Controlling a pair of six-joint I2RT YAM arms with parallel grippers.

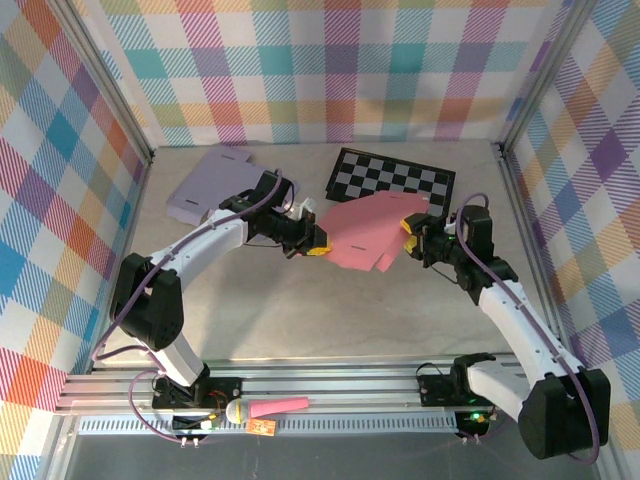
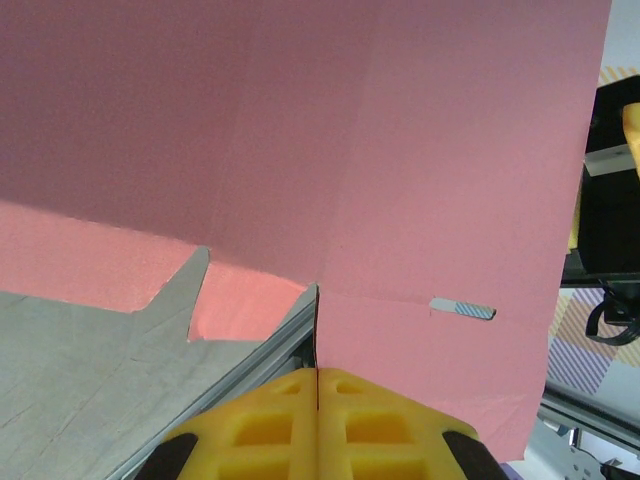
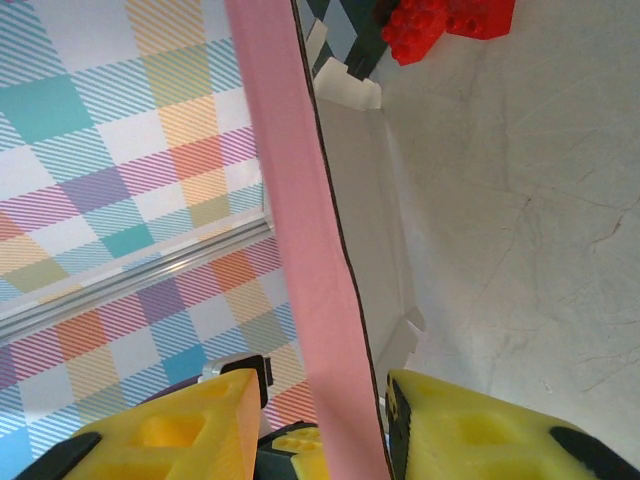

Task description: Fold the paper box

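Plaid walls close in a pale grey surface. A checkerboard and a flat lavender carton lie at its far side. The paper box, a flat unfolded pink blank, hangs in the middle between the two arms and looks lifted clear of the surface.

The left end effector meets the blank at its left corner. Its own camera shows the yellow fingers pressed together at the left end effector, with a crease line of the paper box running straight down into them, so it is pinching the sheet.

The right end effector sits at the opposite edge. From its wrist the paper box is seen edge-on between the two fingers of the right end effector. One finger stands off from the sheet with a visible gap and the other lies close against it, so the jaws are partly apart and straddle the edge rather than clamping it.

The blank's long axis runs left to right from one end effector to the other, dipping slightly toward the left. Next the right end effector, which is the nearer arm for that edge, will likely close on it and hold the sheet, while the left pinch lets go. With the right side loose, the sheet could swing about that one held corner
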